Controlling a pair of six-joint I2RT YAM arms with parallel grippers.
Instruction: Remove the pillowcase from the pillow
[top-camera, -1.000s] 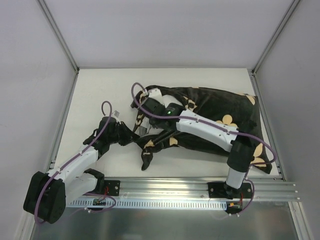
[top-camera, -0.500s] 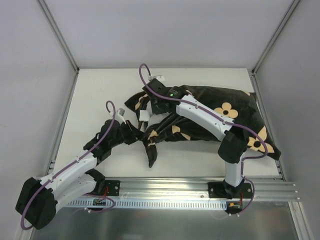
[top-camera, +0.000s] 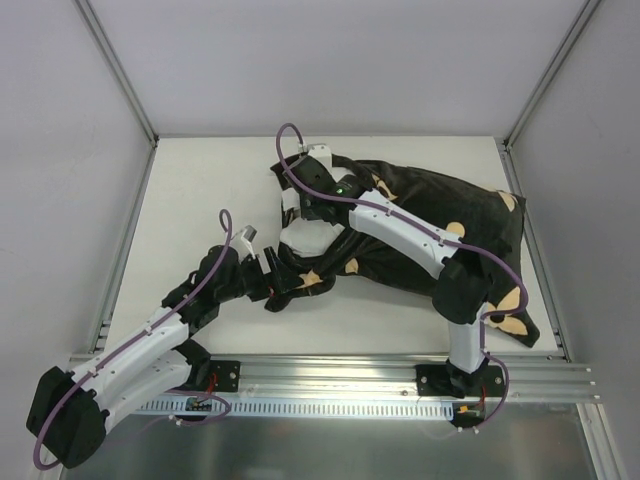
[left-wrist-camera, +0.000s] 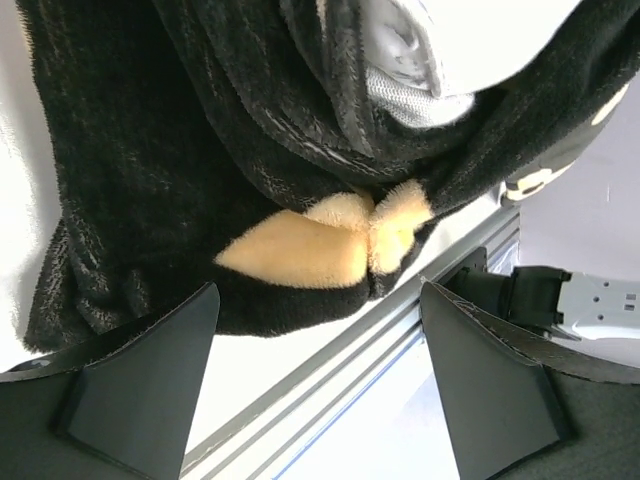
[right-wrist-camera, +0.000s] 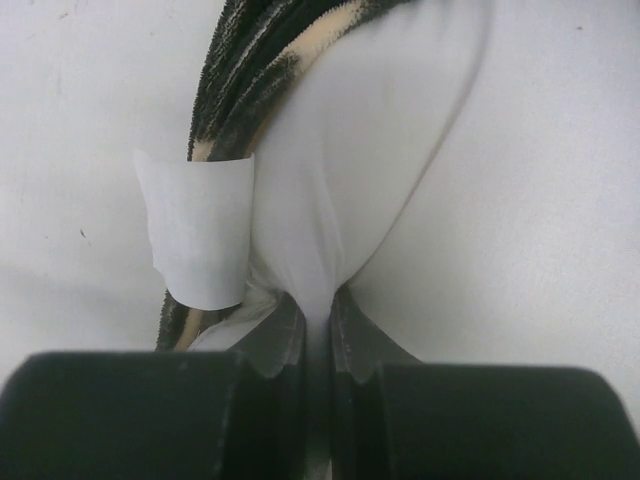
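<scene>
The pillowcase (top-camera: 440, 215) lies crumpled across the middle and right of the bench (top-camera: 200, 190), its black plush running from the far middle to the near right corner. At its left end the cover is open and bunched, and a patch of the white pillow (top-camera: 312, 235) shows in the opening, ringed by dark folds.

The right arm reaches from its base at the near right, over the cover, to that opening. The right claw (right-wrist-camera: 318, 305) is pinched narrow on a drawn-up fold of the pillow's white cloth, its fingers (right-wrist-camera: 285, 335) pressed against the cloth on both sides. A white tag (right-wrist-camera: 200, 240) curls just left of the pinched fold, and the cover's black and tan edge runs behind it.

The left arm stretches from the near left. The left claw (left-wrist-camera: 315, 300) stands wide, its two dark fingers (left-wrist-camera: 140, 380) well apart and holding nothing. The near left hem of the cover, with a tan motif, lies just beyond their tips. The metal rail (top-camera: 330, 370) runs along the bench's near edge.
</scene>
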